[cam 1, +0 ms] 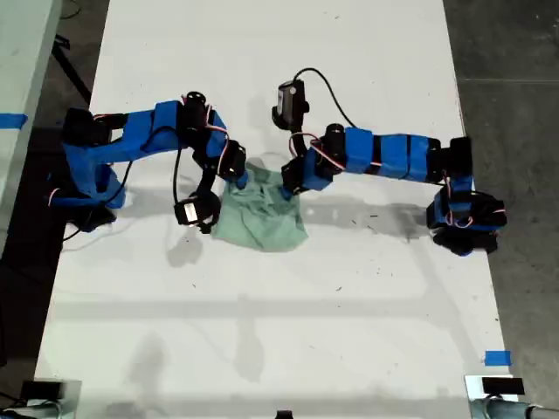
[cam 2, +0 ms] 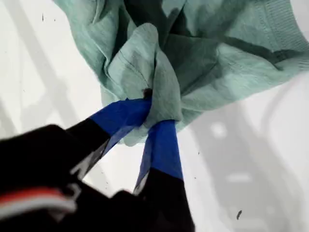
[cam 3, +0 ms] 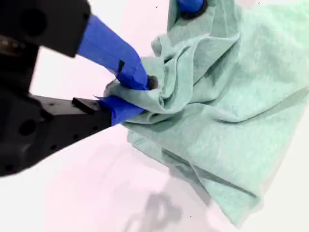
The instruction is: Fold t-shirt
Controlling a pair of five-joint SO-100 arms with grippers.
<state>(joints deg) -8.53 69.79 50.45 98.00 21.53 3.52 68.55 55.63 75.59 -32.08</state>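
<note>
The t-shirt (cam 1: 262, 220) is a crumpled pale mint-green heap in the middle of the white table (cam 1: 288, 332), between the two arms. My first gripper (cam 1: 293, 183) comes in from the exterior view's right and is shut on a bunched fold at the edge of the t-shirt (cam 2: 217, 58), which spreads beyond my first gripper (cam 2: 154, 108). My second gripper (cam 1: 236, 179), on the arm from the exterior view's left, is shut on gathered folds at the other side of the t-shirt (cam 3: 231, 125). Past my second gripper (cam 3: 135, 92), the tip of a blue finger (cam 3: 190, 5) of the other gripper presses on the cloth.
Both blue arm bases stand on the table, at the exterior view's left (cam 1: 83, 188) and right (cam 1: 467, 214). A blue tape marker (cam 1: 498, 358) lies near the front right corner in the exterior view. Dark floor (cam 1: 515, 105) borders the table.
</note>
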